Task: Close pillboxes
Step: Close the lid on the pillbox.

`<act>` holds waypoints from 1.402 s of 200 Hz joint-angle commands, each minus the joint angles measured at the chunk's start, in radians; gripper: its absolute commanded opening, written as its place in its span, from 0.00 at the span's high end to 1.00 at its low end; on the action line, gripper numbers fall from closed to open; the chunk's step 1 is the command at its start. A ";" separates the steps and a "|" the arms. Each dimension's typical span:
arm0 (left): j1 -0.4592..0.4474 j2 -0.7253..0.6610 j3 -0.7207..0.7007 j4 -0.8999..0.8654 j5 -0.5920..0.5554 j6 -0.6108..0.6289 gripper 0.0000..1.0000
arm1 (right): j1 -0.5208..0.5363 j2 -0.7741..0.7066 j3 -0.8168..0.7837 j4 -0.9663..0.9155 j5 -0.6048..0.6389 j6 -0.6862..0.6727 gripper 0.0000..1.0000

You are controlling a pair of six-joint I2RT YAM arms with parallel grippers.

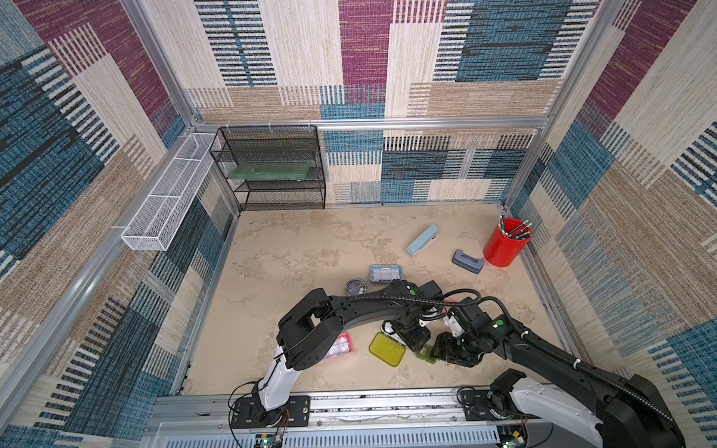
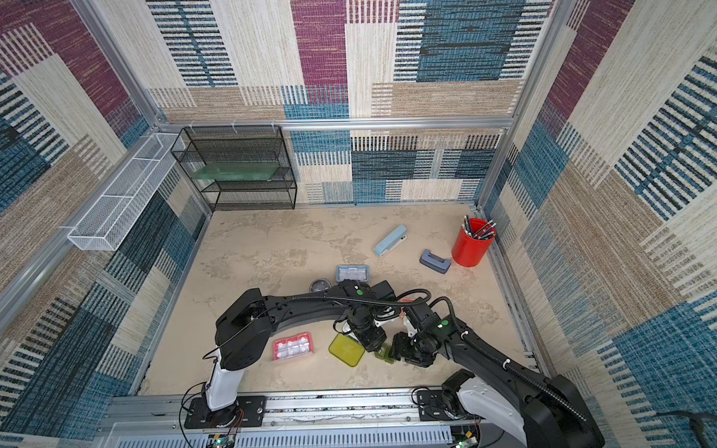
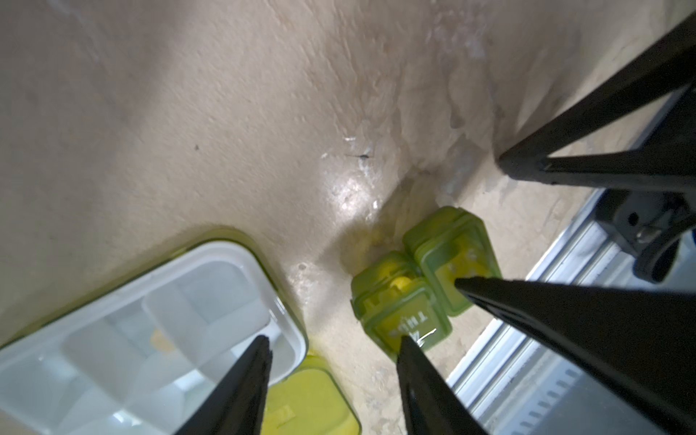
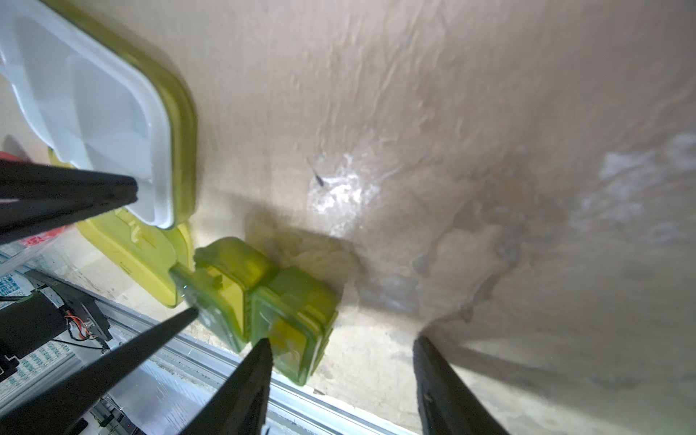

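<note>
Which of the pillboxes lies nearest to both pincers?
The small dark green pillbox: the left pincer and right pincer both have tips at it. The yellow-green, pink, light blue and round black ones lie farther off.

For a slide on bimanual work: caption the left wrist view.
Left end effector and right end effector tips on the dark green pillbox; yellow-green pillbox open alongside.
</note>
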 commanded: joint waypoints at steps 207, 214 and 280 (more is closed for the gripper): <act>0.002 0.067 0.069 -0.046 0.019 -0.061 0.43 | -0.010 -0.072 -0.042 0.000 0.024 0.007 0.39; 0.002 0.069 0.070 -0.046 0.018 -0.064 0.43 | -0.011 -0.076 -0.043 0.003 0.024 0.006 0.39; 0.002 0.086 0.097 -0.063 0.017 -0.085 0.43 | -0.025 -0.092 -0.056 0.008 0.014 -0.008 0.43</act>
